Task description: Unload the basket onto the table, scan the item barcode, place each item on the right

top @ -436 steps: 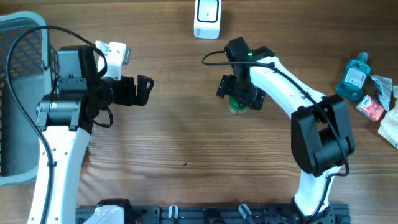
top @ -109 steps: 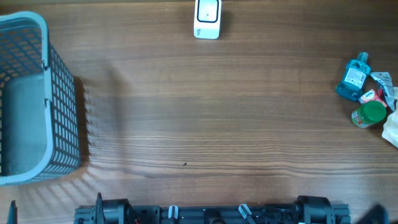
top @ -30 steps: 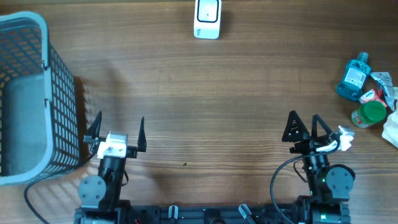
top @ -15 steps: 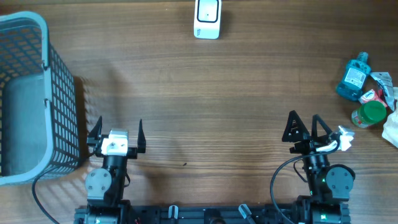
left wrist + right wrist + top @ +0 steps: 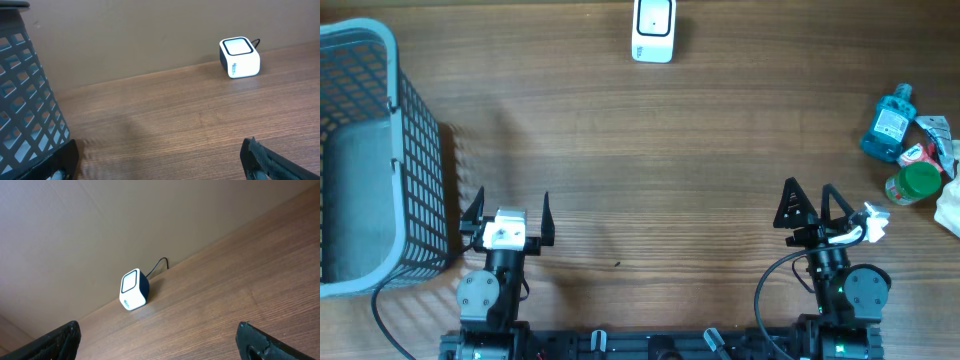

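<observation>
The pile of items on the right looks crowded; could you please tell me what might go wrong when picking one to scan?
1. The bottle, green-capped jar and packets lie crowded together, so the open right gripper may knock or drag a neighbour.
2. The scanner sits far from them, so a loosely gripped item might slip on the way.
</observation>
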You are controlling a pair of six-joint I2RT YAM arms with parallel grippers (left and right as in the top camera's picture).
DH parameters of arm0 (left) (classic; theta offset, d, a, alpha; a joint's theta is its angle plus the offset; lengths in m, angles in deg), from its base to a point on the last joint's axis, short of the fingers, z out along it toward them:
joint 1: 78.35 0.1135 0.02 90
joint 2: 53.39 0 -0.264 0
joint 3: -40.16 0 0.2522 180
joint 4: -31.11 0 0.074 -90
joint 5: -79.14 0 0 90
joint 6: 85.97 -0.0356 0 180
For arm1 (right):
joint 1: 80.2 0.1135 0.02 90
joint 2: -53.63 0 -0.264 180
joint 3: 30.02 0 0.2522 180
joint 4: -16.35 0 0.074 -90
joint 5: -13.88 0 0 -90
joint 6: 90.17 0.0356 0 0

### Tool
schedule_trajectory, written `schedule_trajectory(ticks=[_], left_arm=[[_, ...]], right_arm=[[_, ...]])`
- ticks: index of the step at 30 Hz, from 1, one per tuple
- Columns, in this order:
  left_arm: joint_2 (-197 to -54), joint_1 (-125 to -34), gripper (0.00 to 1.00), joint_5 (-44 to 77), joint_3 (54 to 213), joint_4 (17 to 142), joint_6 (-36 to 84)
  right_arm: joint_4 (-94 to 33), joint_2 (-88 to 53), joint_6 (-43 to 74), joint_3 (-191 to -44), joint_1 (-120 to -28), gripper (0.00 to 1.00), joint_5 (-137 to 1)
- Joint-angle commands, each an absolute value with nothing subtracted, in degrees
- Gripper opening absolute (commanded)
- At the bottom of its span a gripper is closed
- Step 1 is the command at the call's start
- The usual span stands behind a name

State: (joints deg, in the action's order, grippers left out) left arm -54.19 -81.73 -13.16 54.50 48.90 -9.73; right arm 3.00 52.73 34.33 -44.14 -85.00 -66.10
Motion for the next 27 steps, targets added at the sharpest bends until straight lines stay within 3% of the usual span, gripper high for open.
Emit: schedule_trajectory(ticks=[1, 8, 10, 13, 17, 27], left_arm=[[-53.8, -81.4, 1.0, -13.5, 54.2, 48.8, -9.0], [-53.8, -81.4, 1.0, -13.5, 54.2, 48.8, -9.0], [-53.8, -81.4, 1.0, -13.5, 54.2, 48.8, -9.0], [-53.8, -81.4, 1.0, -13.5, 54.2, 48.8, -9.0], [-53.8, -81.4, 1.0, -13.5, 54.2, 48.8, -9.0], [-53.8, -81.4, 1.0, -13.5, 54.2, 48.8, -9.0]], right_arm=[[3.2, 53.4, 34.6, -44.1, -84.5, 1.0, -67.1], [3.1, 53.5, 34.4, -44.1, -83.3, 1.0, -67.6], [2.6, 53.5, 33.8, -44.1, -80.5, 1.0, -73.6], [2.6, 53.5, 22.6, -44.1, -78.5, 1.0, -74.0], [2.5, 53.5, 17.5, -44.1, -78.5, 1.0, -73.3], [2.6, 53.5, 16.5, -44.1, -78.6, 1.0, -73.3]])
